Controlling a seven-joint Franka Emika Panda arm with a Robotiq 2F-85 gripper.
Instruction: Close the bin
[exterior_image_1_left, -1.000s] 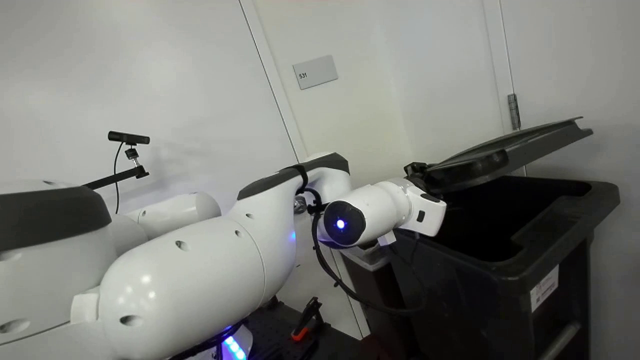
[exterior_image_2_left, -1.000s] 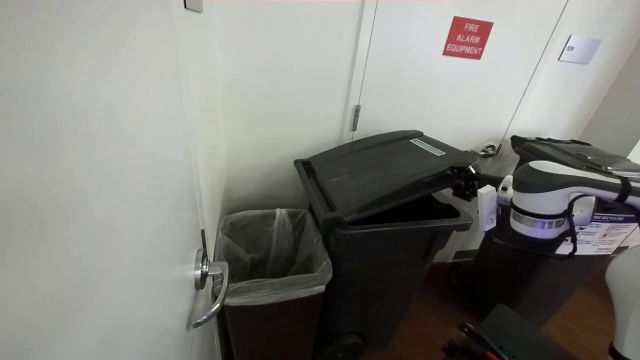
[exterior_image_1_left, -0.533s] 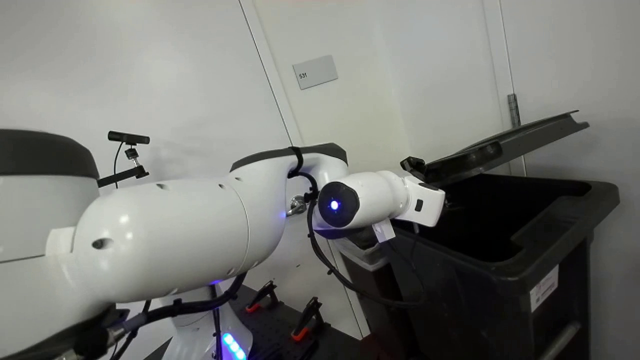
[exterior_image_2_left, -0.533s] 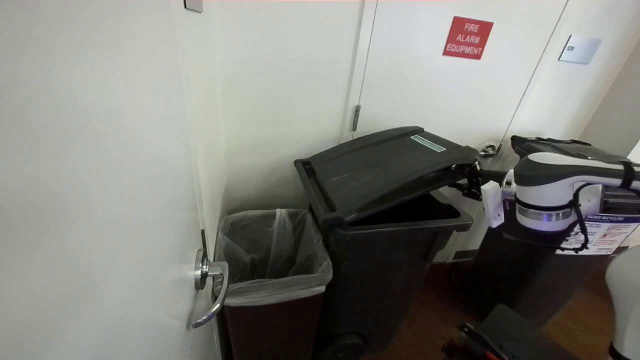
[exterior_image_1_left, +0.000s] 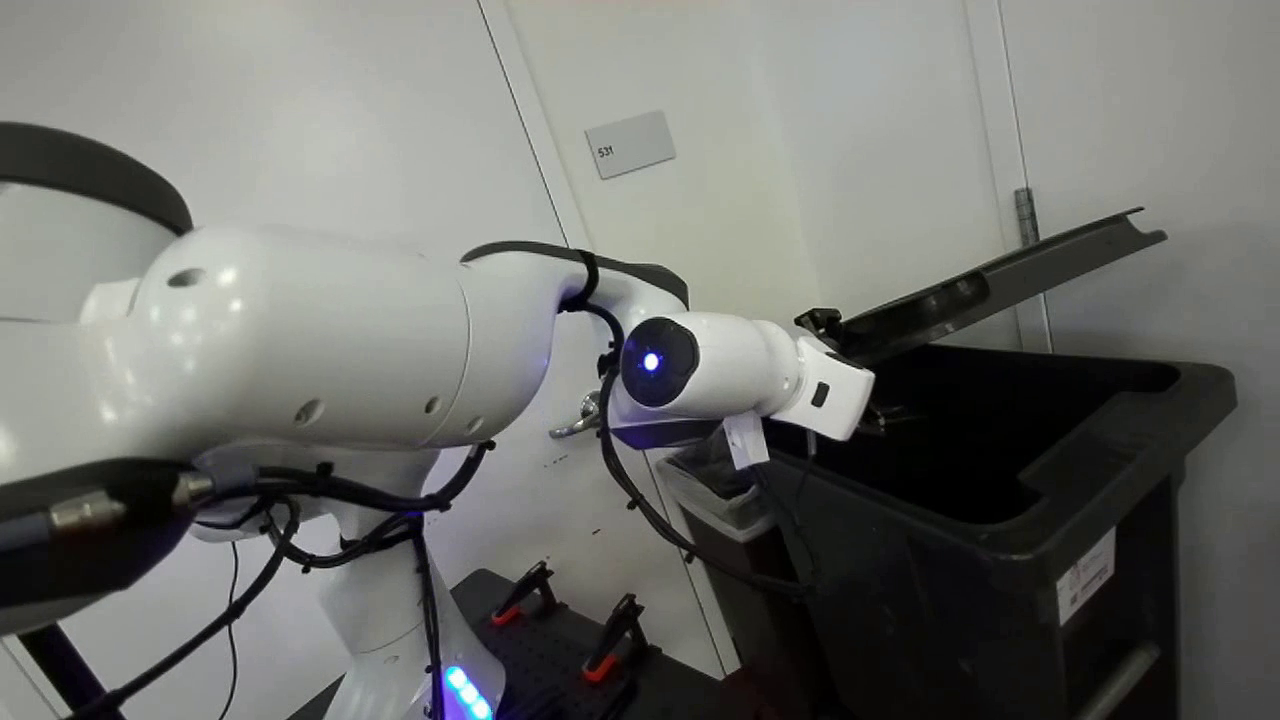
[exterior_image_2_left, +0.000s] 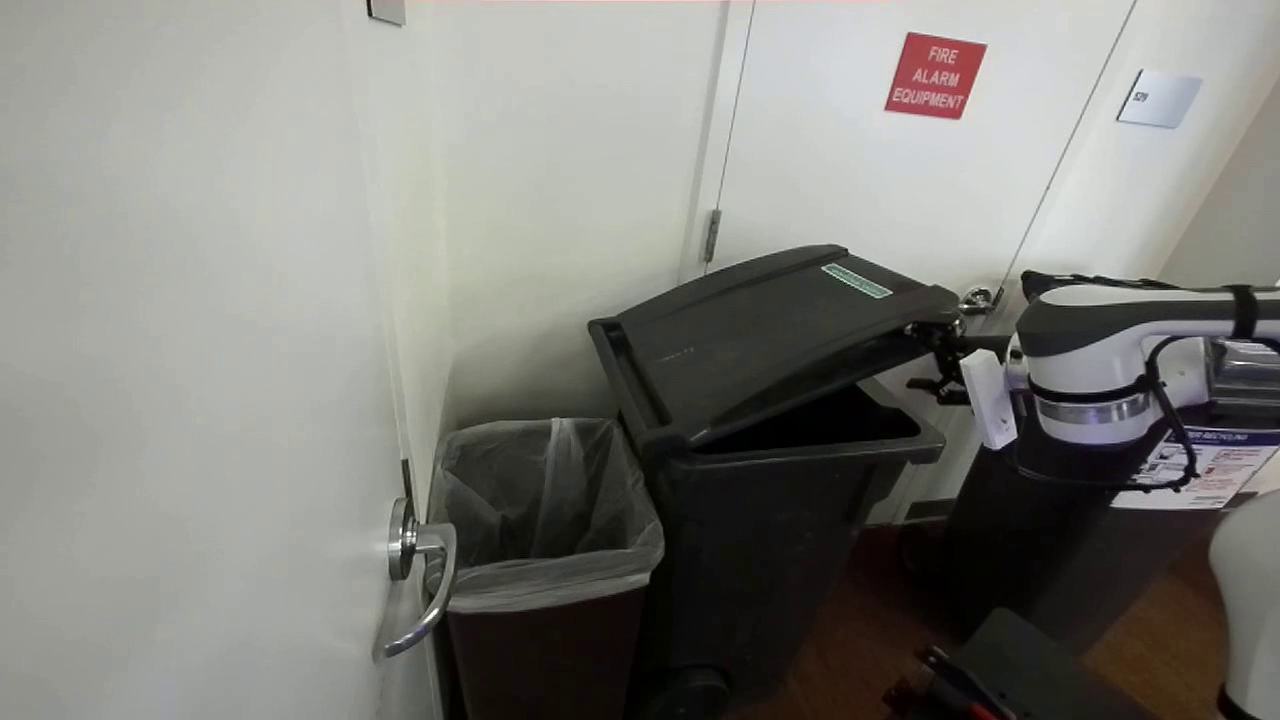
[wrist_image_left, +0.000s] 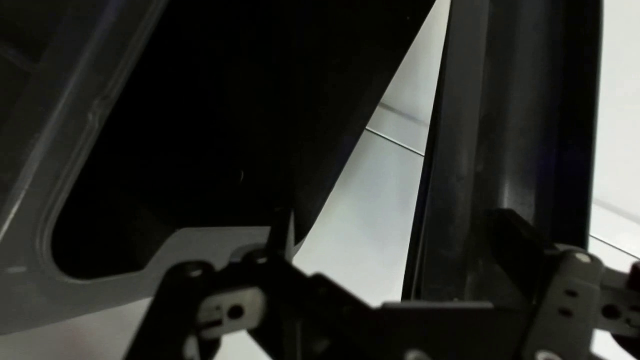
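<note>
The bin (exterior_image_2_left: 760, 540) is a dark grey-black wheelie bin, seen in both exterior views. Its lid (exterior_image_2_left: 770, 335), with a green-and-white label (exterior_image_2_left: 857, 281), is tilted up over the dark opening, partly raised. At the lid's front edge is my gripper (exterior_image_2_left: 935, 362), its fingers spread. In the wrist view my gripper (wrist_image_left: 392, 220) is open wide: one finger (wrist_image_left: 517, 250) overlaps the lid (wrist_image_left: 500, 150), the opposite one (wrist_image_left: 282, 232) stands by the bin's rim (wrist_image_left: 37, 280). Whether a finger touches the lid, I cannot tell. Part of the hand hides the lid's corner in an exterior view (exterior_image_1_left: 835, 385).
A brown waste bin (exterior_image_2_left: 545, 640) with a clear liner (exterior_image_2_left: 550, 585) stands close beside the bin. Behind my arm is another dark bin (exterior_image_2_left: 1040, 550) with a paper sign (exterior_image_2_left: 1210, 475). A wall door with a handle (exterior_image_2_left: 430, 575) and a black base table (exterior_image_1_left: 545, 650) are nearby.
My gripper's fingers have spread apart. The lid has tilted up slightly. My arm's elbow and wrist have risen, while the bin's body has stayed in place.
</note>
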